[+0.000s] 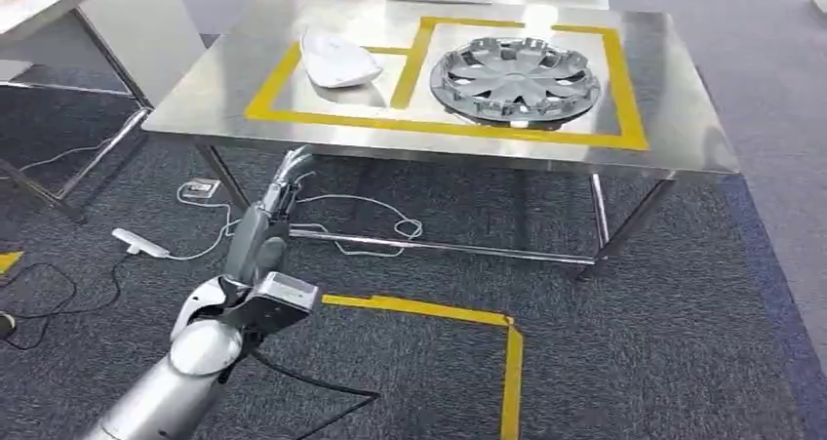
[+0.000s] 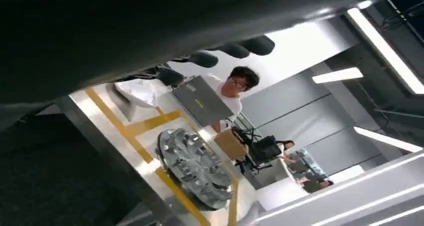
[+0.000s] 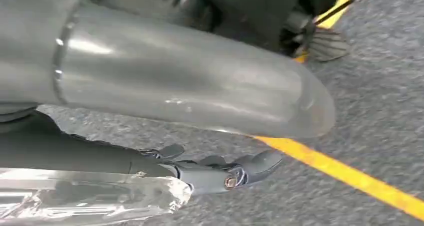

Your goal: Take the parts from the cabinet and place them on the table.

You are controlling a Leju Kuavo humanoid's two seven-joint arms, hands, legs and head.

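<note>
Two parts lie on the steel table (image 1: pixel 683 118) inside yellow tape boxes: a white curved shell (image 1: pixel 338 60) on the left and a silver hubcap (image 1: pixel 514 77) on the right. My left hand (image 1: pixel 283 191) reaches toward the table's near left edge, below its top, with straight fingers and nothing in them. The left wrist view looks past its dark fingertips (image 2: pixel 235 50) at the shell (image 2: pixel 140 91) and hubcap (image 2: pixel 192 168). My right hand (image 3: pixel 220 171) hangs over the carpet with its fingers stretched out and floor showing between them and the thumb. Crinkled clear plastic (image 3: pixel 100 198) lies beside it.
A person in a white shirt (image 2: pixel 235 88) stands behind the table near a grey case (image 2: pixel 202 100) and a cardboard box (image 2: pixel 231 143). White cables (image 1: pixel 361 220) and a power strip (image 1: pixel 139 243) lie under the table. Yellow floor tape (image 1: pixel 507 352) marks the carpet. Another table (image 1: pixel 59 1) stands far left.
</note>
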